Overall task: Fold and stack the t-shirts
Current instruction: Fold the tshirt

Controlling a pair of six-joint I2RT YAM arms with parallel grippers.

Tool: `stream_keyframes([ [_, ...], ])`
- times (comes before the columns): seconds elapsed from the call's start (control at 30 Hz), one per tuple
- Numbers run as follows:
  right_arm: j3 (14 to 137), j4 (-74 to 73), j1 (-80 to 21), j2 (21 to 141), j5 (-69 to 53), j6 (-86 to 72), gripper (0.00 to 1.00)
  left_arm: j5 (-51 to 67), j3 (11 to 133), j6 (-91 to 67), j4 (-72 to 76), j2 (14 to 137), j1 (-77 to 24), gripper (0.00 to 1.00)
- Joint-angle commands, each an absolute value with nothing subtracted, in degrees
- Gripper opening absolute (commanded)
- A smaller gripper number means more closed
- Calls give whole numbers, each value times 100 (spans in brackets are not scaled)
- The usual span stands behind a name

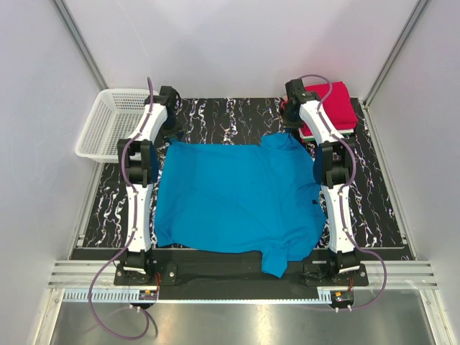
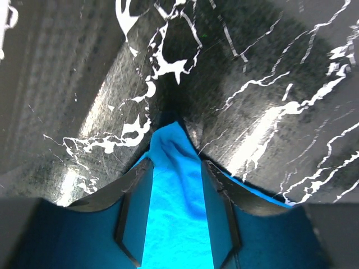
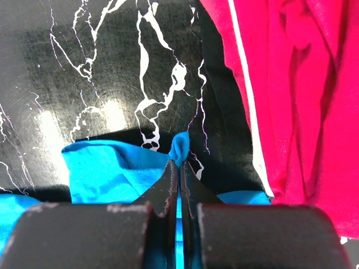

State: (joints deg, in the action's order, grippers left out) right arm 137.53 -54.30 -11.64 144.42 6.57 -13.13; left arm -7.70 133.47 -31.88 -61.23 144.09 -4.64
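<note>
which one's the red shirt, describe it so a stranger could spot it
On the black marbled table, go to the far right corner, just beyond the right gripper. The red t-shirt lies there as a neat folded rectangle, whereas the blue t-shirt is spread flat mid-table.

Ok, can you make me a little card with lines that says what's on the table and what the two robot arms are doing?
big shirt: blue t-shirt, spread out on the black table
left end effector: at the shirt's far left corner, fingers apart, blue cloth between them
right end effector: at the far right corner, pinched shut on a tuft of blue cloth
pile: folded red shirt, far right
basket: white basket, far left
</note>
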Motion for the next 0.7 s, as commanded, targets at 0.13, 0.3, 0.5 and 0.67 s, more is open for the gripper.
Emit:
stream_keyframes([
  [0.13, 13755, -5344, -1239, 13983, 738, -1213, 0, -905, 13614, -3032, -5853, 14176, -466, 45],
  [0.3, 13711, -5344, -1239, 13966, 756, -1169, 0, -1019, 13720, -3050, -5845, 14273, -466, 45],
  [0.5, 13623, -5353, -1239, 13948, 729, -1178, 0, -1037, 13790, -3094, -5827, 14309, -422, 45],
  [0.67, 13588, -5344, -1231, 13896, 729, -1160, 0, -976, 13720, -3120, -5871, 14309, -422, 46],
])
